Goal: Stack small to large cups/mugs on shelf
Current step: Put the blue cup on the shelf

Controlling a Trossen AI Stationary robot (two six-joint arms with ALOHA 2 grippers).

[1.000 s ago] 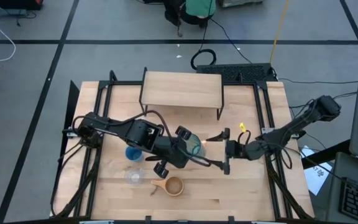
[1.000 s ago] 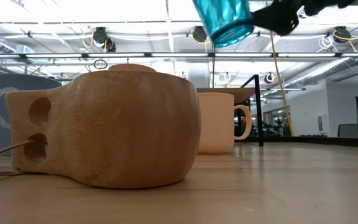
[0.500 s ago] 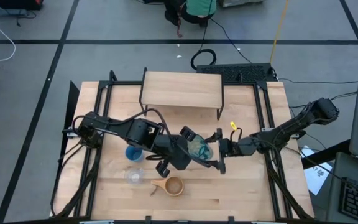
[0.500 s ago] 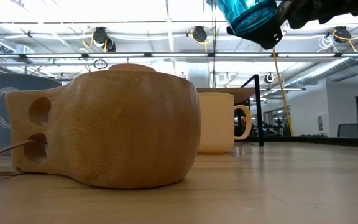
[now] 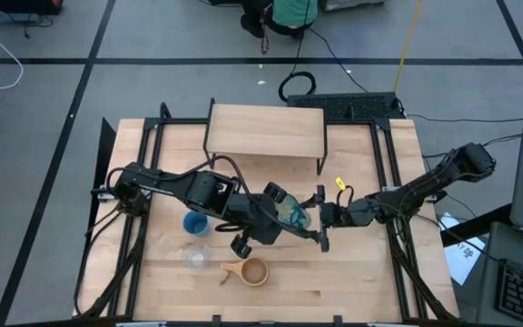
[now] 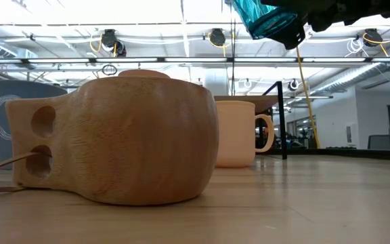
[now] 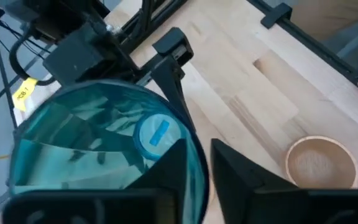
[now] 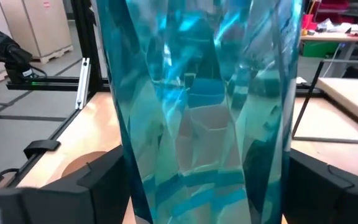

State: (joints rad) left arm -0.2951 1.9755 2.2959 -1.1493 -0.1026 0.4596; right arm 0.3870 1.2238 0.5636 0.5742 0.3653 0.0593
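teal tumbler (image 5: pixel 291 214) mid-table between left tool (image 5: pixel 278 216), right tool (image 5: pixel 320 218), shelf (image 5: pixel 265 129) apart.

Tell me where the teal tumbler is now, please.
In the high view the teal tumbler is mid-table, off the surface, between the left gripper and right gripper.

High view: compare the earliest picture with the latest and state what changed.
The right gripper moved in from the right and now brackets the teal faceted glass tumbler held aloft at the left gripper. The blue cup, clear glass, wooden cup and shelf stayed.

Bright overhead lighting; soft shadows, close-up blur
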